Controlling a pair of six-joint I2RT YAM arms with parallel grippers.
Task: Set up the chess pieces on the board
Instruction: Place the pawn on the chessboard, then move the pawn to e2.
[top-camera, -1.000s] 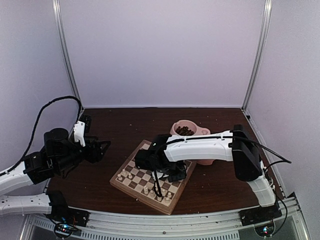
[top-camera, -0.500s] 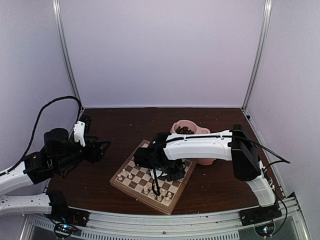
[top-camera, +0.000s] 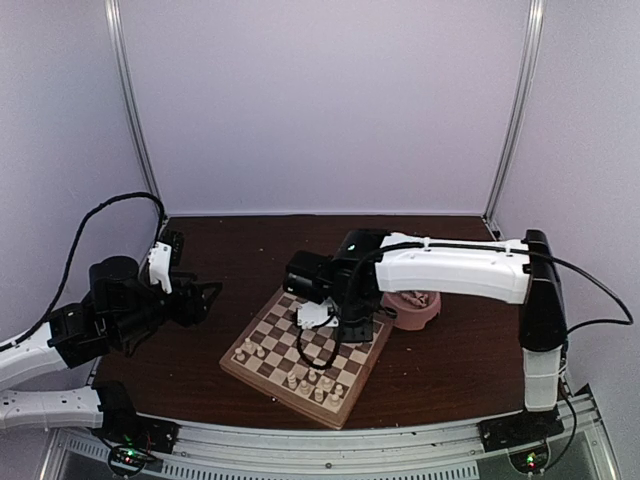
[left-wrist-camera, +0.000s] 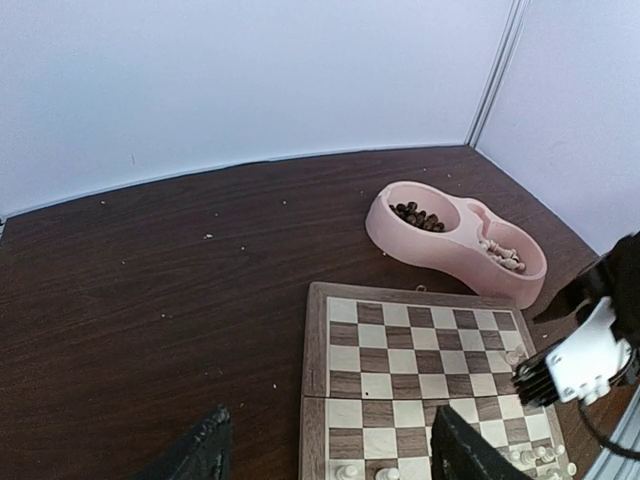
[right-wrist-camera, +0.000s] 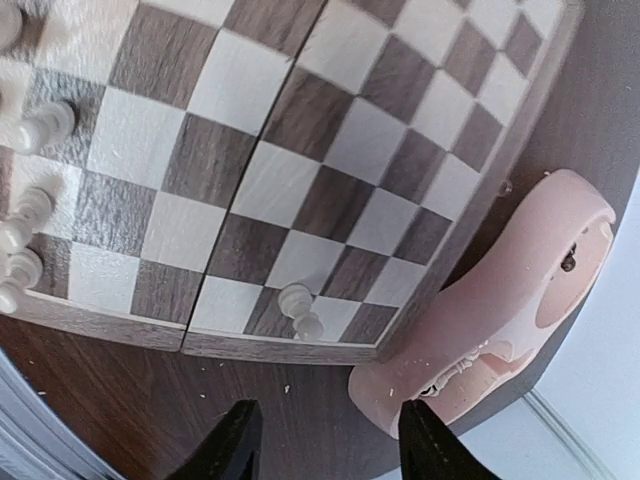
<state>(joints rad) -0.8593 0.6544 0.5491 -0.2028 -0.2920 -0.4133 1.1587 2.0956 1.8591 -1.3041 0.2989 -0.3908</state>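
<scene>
Currently my right gripper (right-wrist-camera: 325, 445) hangs over the board (right-wrist-camera: 280, 345) with its jaws spread and nothing between them. One cream piece (right-wrist-camera: 298, 308) sits below it on an edge square beside the pink bowl (right-wrist-camera: 470, 300). Most chess pieces (top-camera: 310, 384) crowd the board's near rows, and my left gripper (left-wrist-camera: 330, 455) hovers wide open off the board's left side.

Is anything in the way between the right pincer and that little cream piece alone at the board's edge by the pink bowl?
Nothing visible. The open right pincer faces the tiny cream turned chess piece; only bare checks and the pale rim of the flat wooden chessboard lie between.
</scene>
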